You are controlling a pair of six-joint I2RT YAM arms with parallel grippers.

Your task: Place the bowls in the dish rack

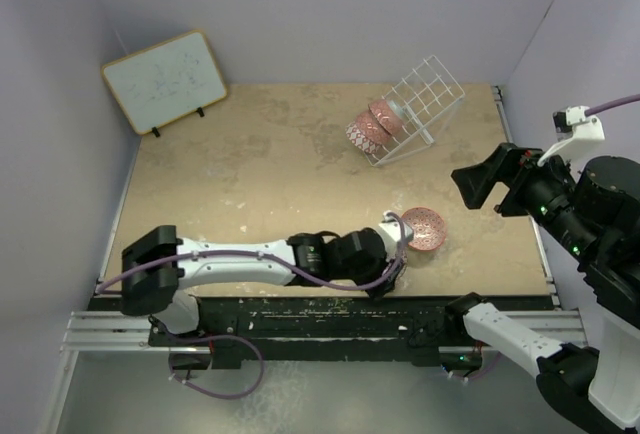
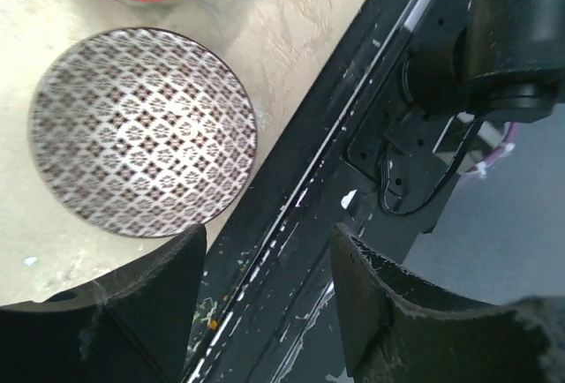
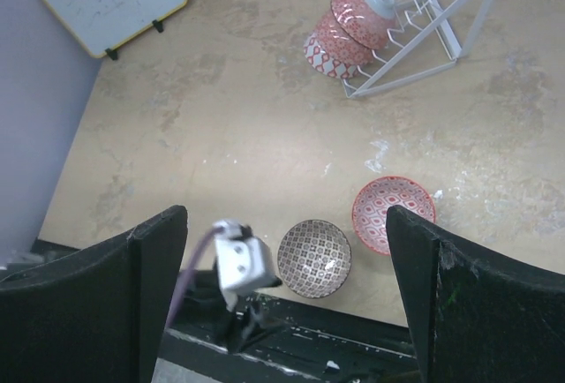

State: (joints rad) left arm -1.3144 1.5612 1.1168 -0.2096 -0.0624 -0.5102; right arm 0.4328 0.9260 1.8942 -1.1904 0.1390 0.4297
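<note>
Setting: beige mottled worktop [image 1: 250, 184], enclosed by pale lilac walls; a wood-framed whiteboard [image 1: 165, 81] was propped at the far left corner.

Dish rack [image 1: 428, 104]: white wire, tilted, at the far right of the worktop. Red-and-white patterned bowls [image 3: 344, 34] were nested on edge at its lower end; two were plain in the top view, while the right wrist view suggested a third.

Pink bowl [image 1: 422, 227]: upright on the worktop near the front edge, well apart from the rack.

Lattice bowl [image 2: 141, 131]: brown-and-white, upright, just beside the pink bowl on its left. It was hidden beneath the left arm [image 1: 250, 259] in the top view and was shown only by the two wrist views.

Left fingers [image 2: 150, 304]: parted, nothing between them, held over the black rail [image 2: 291, 215] at the worktop's front edge, with the lattice bowl just beyond the tips.

Right fingers [image 3: 154, 295]: spread wide and empty, raised well above the worktop at the right side.
</note>
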